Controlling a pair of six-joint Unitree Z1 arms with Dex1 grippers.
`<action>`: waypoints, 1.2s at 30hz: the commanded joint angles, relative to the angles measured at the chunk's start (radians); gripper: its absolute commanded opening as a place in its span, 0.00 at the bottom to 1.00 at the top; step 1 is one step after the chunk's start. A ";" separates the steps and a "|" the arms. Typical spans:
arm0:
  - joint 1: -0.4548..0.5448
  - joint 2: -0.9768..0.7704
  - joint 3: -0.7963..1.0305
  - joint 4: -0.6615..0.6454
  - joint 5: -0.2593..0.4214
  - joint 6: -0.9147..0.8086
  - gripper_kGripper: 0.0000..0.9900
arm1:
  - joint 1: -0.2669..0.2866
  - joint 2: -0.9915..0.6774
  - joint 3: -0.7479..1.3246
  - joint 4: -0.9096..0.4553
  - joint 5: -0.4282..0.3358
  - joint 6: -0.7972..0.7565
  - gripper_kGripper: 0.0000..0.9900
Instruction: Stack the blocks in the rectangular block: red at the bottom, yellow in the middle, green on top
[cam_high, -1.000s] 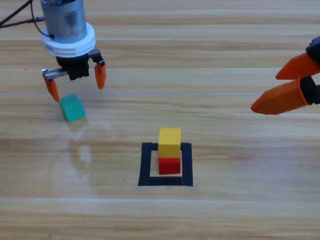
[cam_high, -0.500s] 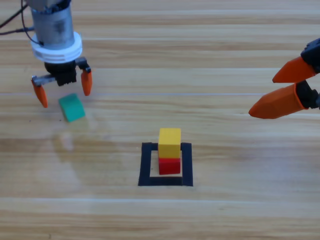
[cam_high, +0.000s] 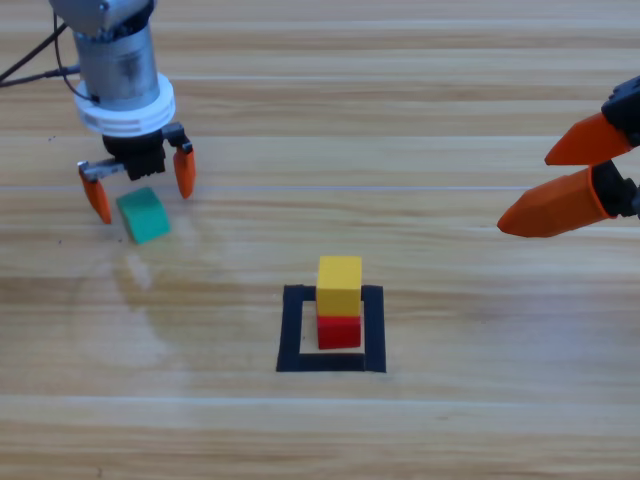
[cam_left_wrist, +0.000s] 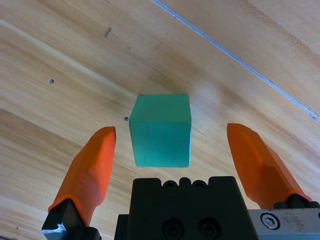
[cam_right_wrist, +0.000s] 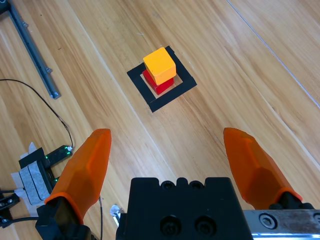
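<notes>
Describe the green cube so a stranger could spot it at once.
Start at the black tape square near the table's middle, where the yellow cube sits on the red cube. Look up and far left to the left gripper, open above the wood. The green cube lies just below it, between its jaws in the wrist view: the only teal cube, alone on bare table, unstacked.

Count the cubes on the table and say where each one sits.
3. The red cube sits inside the black tape outline, the yellow cube on top of it, the teal-green cube between the open left gripper jaws. None seems hidden.
</notes>
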 joint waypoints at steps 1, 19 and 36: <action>-0.013 0.025 0.078 -0.050 -0.026 0.011 0.95 | 0.000 0.040 0.009 -0.015 0.021 -0.009 1.00; 0.030 -0.036 0.193 -0.138 -0.074 0.051 0.81 | 0.001 0.040 0.009 -0.015 0.021 -0.010 1.00; 0.066 -0.255 0.280 -0.129 -0.043 0.189 0.05 | 0.001 0.040 0.011 -0.015 0.021 -0.012 1.00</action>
